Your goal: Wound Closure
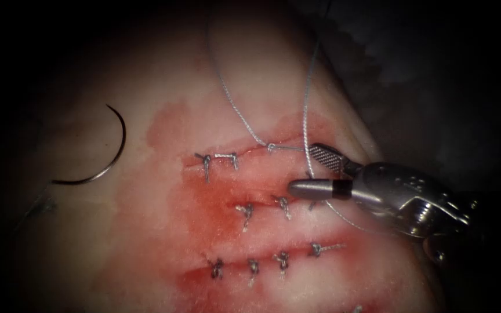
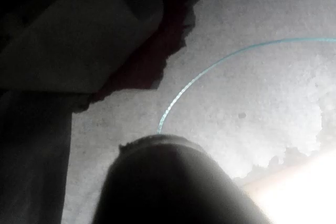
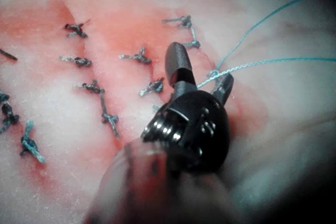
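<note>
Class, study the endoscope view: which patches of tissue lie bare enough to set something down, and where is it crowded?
Bare tissue lies above the needle, which rests free left of the cuts, and between needle and knots. Crowded: the knotted cuts, and the top cut's right end, where the right tool, jaws open, straddles the thread, holding nothing.

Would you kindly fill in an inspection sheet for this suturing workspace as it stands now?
Surface: pale pork tissue with three roughly horizontal cuts, smeared with red fluid.
Job's things: curved steel needle lies free on the tissue, left of the cuts, not in it. Grey thread runs up from the top cut's newest stitch, another strand beside it.
Clutter: knotted stitches with cut ends along all three cuts.
Grippers: right pincer open astride the thread, at the top cut's right end, holding nothing. Left pincer: jaws unseen; thread leads to its dark shaft.
Cables: nothing seen.
Surroundings: dark.
</note>
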Controlling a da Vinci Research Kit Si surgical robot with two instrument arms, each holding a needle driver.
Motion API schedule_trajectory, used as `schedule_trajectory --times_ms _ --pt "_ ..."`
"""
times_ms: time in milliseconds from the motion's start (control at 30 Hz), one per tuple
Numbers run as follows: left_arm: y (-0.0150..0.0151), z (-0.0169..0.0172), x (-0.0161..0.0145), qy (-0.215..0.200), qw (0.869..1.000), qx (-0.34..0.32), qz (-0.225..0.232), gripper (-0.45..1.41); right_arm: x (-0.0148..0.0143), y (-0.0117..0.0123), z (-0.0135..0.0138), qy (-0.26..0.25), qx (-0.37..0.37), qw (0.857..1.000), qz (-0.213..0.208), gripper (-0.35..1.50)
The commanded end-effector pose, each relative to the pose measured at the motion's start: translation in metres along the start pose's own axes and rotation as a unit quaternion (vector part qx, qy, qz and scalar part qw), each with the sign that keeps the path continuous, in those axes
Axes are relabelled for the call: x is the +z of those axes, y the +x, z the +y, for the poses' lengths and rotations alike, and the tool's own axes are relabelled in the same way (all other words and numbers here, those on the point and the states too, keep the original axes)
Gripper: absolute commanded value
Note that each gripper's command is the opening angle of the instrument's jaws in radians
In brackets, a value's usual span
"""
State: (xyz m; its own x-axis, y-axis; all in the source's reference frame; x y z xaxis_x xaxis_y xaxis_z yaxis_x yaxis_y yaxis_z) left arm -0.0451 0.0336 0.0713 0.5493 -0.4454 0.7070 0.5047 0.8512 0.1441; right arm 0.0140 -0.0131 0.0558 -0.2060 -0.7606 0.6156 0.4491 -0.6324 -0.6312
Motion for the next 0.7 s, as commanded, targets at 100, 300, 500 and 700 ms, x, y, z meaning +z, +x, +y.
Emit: schedule_trajectory --times_ms 100,300,500,700 --pt "-0.0027 0.0000 -0.0020 0.057 0.995 -0.066 -0.039 -0.45 -0.0005 -0.0014 -0.0012 0.006 0.012 1.000 -0.011 1.01" --pt "-0.0057 -0.0028 -0.0065 0.141 0.953 -0.180 -0.199 -0.45 -0.0024 -0.0033 -0.0023 0.010 0.080 0.994 -0.079 0.42" --pt "-0.0065 -0.0021 -0.0099 0.156 0.936 -0.219 -0.225 -0.45 -0.0049 -0.0045 -0.0034 0.021 0.087 0.992 -0.086 1.08" --pt "-0.0028 -0.0010 -0.0124 0.080 0.944 -0.301 -0.112 -0.45 -0.0067 -0.0040 -0.0052 0.106 0.095 0.986 -0.090 1.29"
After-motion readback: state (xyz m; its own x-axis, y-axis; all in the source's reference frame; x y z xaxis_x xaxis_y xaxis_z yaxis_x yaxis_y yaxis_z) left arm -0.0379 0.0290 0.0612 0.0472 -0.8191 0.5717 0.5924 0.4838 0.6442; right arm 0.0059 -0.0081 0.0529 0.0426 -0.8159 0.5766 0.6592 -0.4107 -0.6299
